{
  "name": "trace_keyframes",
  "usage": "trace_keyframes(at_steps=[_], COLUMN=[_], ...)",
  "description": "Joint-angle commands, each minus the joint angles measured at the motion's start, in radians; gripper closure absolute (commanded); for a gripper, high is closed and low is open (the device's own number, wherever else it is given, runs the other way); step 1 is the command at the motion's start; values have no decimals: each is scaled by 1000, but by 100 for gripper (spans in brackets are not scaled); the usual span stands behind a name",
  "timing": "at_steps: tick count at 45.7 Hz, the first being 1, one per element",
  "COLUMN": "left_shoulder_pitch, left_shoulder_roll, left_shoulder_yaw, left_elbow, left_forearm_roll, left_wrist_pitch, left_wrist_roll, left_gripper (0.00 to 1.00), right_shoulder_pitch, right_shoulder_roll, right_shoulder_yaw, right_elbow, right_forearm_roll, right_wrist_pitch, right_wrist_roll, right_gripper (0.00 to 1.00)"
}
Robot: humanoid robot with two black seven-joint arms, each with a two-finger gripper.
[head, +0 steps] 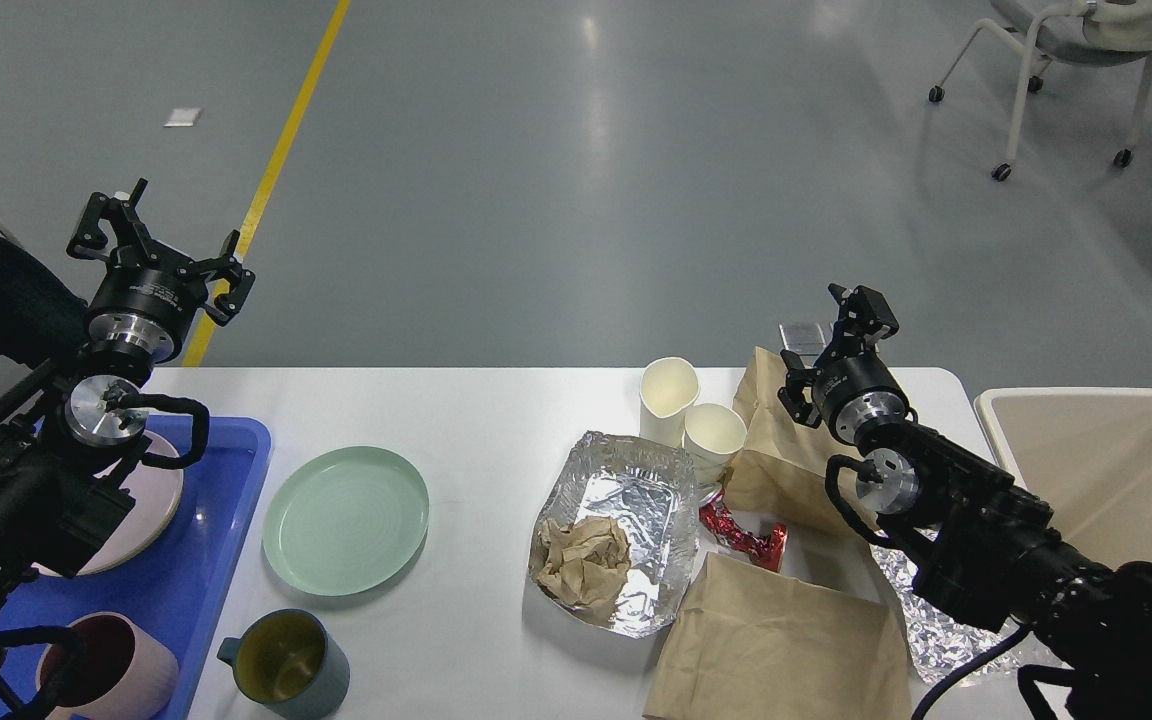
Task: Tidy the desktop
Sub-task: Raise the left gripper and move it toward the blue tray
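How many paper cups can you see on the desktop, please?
2: one paper cup near the far edge, the other touching it on the right, beside the foil tray. Bags could hide more.

No legible text anywhere. Left gripper (158, 262): faint pale marking on its black collar, too small to read. Red wrapper (742, 535), lying just right of the foil tray (616, 530): shiny, crumpled, with no lettering that can be made out. Two paper cups (691, 412) behind the foil tray: plain, unprinted on the sides that show. Brown paper bags (786, 640) to the right of the foil tray: plain faces, no logo visible.
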Motion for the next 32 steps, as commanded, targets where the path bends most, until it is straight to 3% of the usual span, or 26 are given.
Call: trace_keyframes(at_steps=[1,32], left_shoulder_pitch=[1,7], left_shoulder_roll=[-1,6], left_shoulder_yaw=[1,2], left_elbow=[-1,-3], left_forearm_roll=[0,0], left_wrist_pitch=[0,-3], left_wrist_roll=[2,5], left_gripper=[4,4], right_shoulder_pitch=[0,0], right_shoulder_roll=[0,0], right_shoulder_yaw=[0,0], right_elbow=[0,0], right_forearm_roll=[0,0], right_wrist_pitch=[0,0], right_wrist_roll=[0,0], right_gripper=[0,0])
